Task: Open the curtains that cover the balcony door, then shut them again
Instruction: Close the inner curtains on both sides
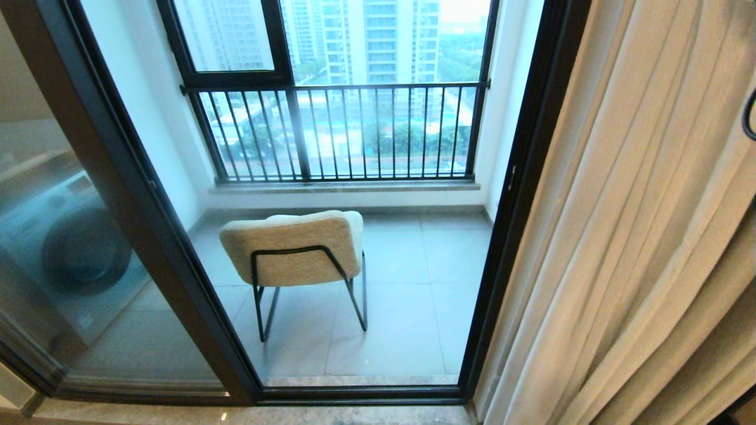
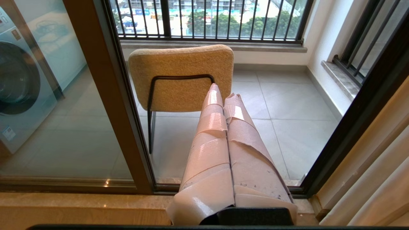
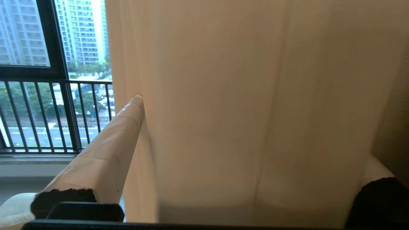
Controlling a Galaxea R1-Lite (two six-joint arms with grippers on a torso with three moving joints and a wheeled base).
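Note:
The cream pleated curtains [image 1: 638,236] hang bunched at the right of the balcony door [image 1: 522,195], whose black-framed glass panels stand uncovered. In the right wrist view my right gripper [image 3: 243,127] is open, fingers wide apart, with a broad fold of the curtains [image 3: 255,95] between them. The fabric lies against the inner side of one tape-wrapped finger [image 3: 108,150] and hides most of the other finger. My left gripper [image 2: 223,91] is shut, empty and parked low in front of the door sill, clear of the curtains [image 2: 377,191].
A cream upholstered chair [image 1: 295,248] on black legs stands on the balcony tiles behind the glass. A washing machine [image 1: 77,248] shows through the left panel. A black-railed window [image 1: 342,130] closes the far side. The stone sill [image 1: 236,413] runs along the door's foot.

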